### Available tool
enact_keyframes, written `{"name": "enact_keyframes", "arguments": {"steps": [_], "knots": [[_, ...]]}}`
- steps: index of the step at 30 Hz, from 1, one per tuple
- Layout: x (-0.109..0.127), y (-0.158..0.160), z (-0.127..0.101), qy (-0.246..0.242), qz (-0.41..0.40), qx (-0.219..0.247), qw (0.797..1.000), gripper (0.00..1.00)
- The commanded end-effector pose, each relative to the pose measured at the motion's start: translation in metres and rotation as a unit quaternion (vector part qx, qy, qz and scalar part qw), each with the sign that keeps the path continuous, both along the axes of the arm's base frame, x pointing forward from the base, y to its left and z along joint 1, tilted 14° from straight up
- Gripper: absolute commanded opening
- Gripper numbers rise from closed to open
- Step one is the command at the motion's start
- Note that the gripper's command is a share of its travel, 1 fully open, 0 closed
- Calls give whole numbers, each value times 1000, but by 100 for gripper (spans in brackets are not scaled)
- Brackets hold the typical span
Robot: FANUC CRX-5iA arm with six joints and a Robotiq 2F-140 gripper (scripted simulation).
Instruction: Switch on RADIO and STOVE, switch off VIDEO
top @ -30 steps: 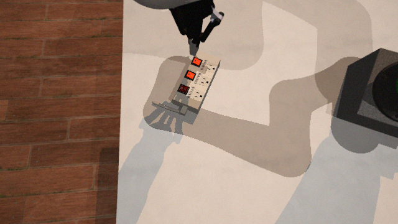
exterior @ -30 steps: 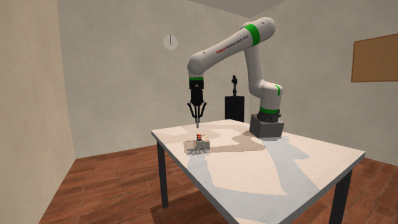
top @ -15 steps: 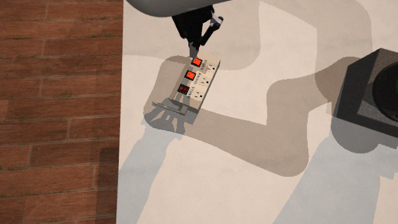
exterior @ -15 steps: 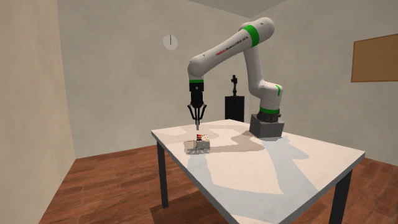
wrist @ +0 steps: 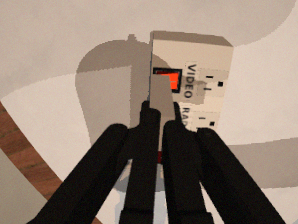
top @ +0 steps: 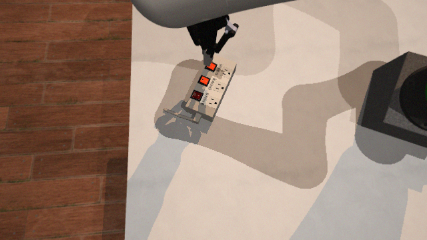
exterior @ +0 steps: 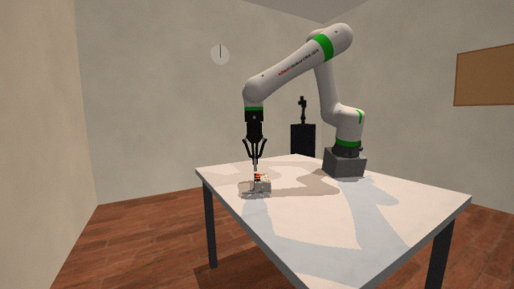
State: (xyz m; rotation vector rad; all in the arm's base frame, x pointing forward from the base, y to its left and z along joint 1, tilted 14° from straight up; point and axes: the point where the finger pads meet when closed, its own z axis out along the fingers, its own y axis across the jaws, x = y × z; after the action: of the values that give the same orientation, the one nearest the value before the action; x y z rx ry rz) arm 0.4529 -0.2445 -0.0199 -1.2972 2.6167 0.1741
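While the power strip (top: 211,89) lies face up near the bench's (top: 267,200) left edge, the gripper (top: 207,61) hangs directly above its VIDEO switch (top: 211,67) (lit red). Its fingers are closed on a grey piece.

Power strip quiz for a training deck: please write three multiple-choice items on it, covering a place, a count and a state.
1. Where does the power strip lie?
A. near the table's edge by the floor
B. against the robot base
C. on the floor

2. How many switches glow bright orange-red?
A. one
B. two
C. three

3. How does the hand stand?
A. wide open
B. shut on a plug
C. shut on a grey piece

Answers: 1 A, the top view shows it close to the edge. 2 B, VIDEO switch and RADIO switch glow; STOVE switch is dark. 3 C, fingertips closed on a grey piece over VIDEO.
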Motion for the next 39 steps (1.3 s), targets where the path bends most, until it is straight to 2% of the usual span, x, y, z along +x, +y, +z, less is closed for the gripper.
{"name": "enact_keyframes", "arguments": {"steps": [1, 39], "knots": [[0, 0, -2, 0, 0, 0, 1000, 0], [1, 1, -8, 0, 0, 0, 1000, 0]]}}
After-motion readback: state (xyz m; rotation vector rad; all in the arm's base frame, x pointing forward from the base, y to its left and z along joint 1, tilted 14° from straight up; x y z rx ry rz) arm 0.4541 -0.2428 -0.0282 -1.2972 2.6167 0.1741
